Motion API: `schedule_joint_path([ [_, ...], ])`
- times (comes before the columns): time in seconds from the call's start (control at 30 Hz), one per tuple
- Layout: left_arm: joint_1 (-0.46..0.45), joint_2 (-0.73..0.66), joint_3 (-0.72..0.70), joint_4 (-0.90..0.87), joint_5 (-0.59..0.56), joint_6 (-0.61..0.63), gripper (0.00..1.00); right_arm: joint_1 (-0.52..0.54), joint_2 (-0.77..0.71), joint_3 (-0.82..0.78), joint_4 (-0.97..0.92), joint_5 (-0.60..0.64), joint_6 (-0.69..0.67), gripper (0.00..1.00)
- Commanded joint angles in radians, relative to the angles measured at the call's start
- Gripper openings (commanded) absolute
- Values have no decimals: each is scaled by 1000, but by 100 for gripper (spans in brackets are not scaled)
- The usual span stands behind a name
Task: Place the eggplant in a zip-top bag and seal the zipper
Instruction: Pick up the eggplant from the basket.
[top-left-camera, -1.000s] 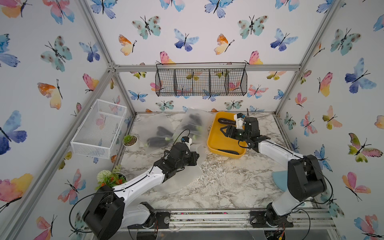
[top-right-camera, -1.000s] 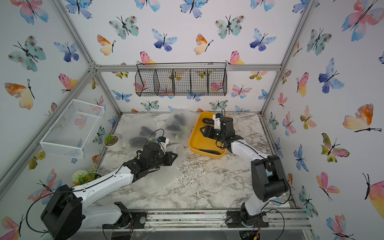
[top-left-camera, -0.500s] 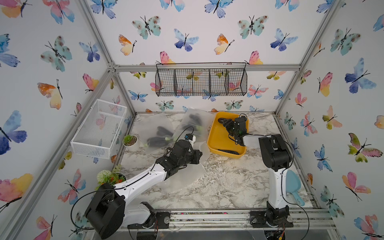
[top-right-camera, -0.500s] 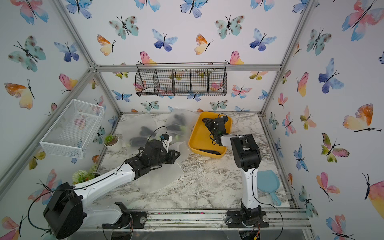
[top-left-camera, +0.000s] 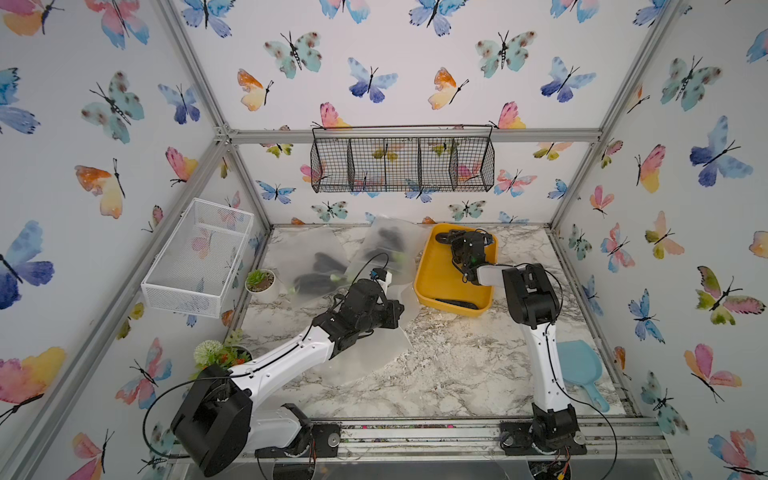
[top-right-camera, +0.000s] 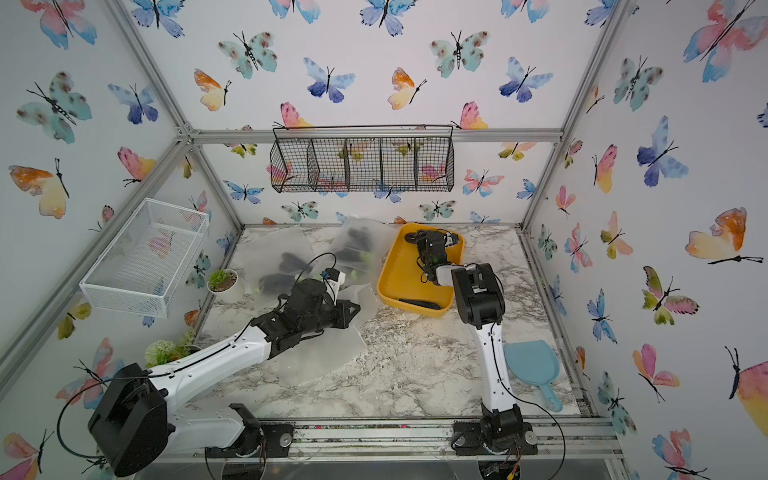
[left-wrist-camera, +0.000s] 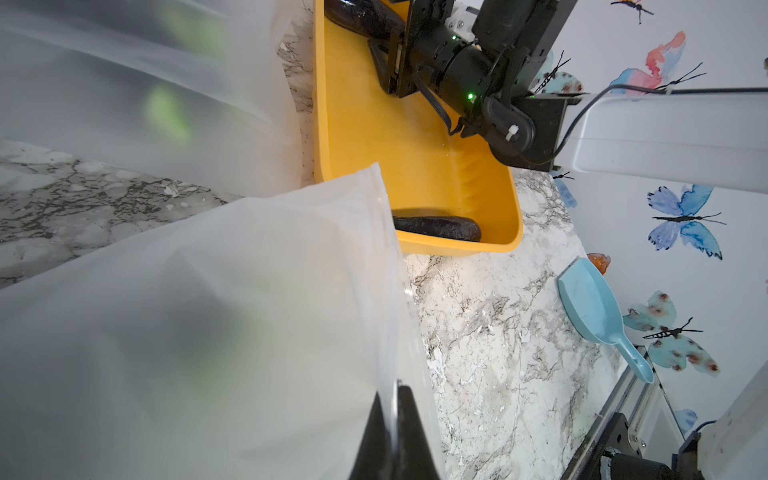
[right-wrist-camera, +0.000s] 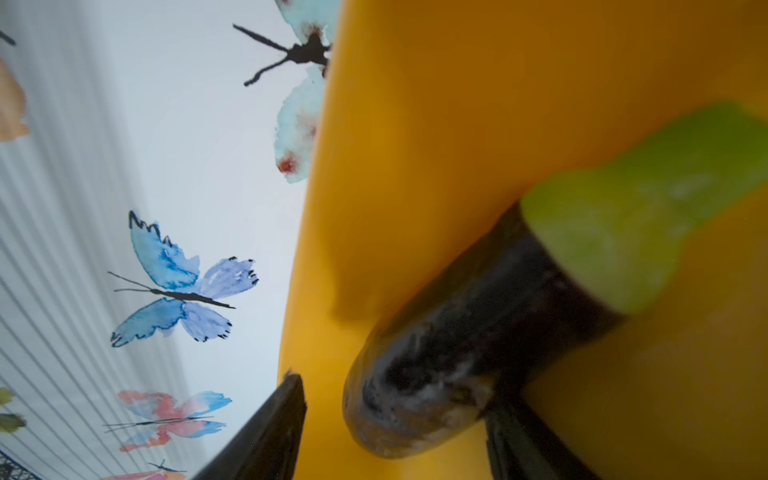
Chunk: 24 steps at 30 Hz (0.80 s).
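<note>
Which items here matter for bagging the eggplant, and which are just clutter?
Job: eggplant, straddled by right gripper; zip-top bag, pinched by left gripper; yellow tray.
Lying about: filled bags; second eggplant; blue scoop; potted plant; black wire basket; white mesh basket.

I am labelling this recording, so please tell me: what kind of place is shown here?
Probably a robot test cell, not a real kitchen: a metal frame encloses a marble table, butterfly paper covers the walls, and the left arm and right arm stand on a rail.
</note>
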<state>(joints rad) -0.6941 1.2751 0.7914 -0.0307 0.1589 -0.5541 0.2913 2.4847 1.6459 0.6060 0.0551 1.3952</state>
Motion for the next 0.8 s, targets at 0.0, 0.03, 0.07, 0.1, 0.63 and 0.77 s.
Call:
schedule_joint_path([
  [0.0,20,0,24,-36,14,23,0,-6,66,36,-89,49,82,68],
  [0.03,24,0,23,-40,14,23,0,-7,77,45,-91,48,95,66],
  [0.07,29,0,22,-41,14,23,0,-7,87,57,-92,45,97,64],
  [0.1,34,0,20,-40,19,23,0,-7,98,75,-113,40,102,61],
  [0.63,85,-23,-41,22,81,9,0,-20,-291,-260,36,-188,-176,31],
  [0.77,87,-13,-73,84,78,-28,0,-11,-563,-515,-13,-316,-339,30],
])
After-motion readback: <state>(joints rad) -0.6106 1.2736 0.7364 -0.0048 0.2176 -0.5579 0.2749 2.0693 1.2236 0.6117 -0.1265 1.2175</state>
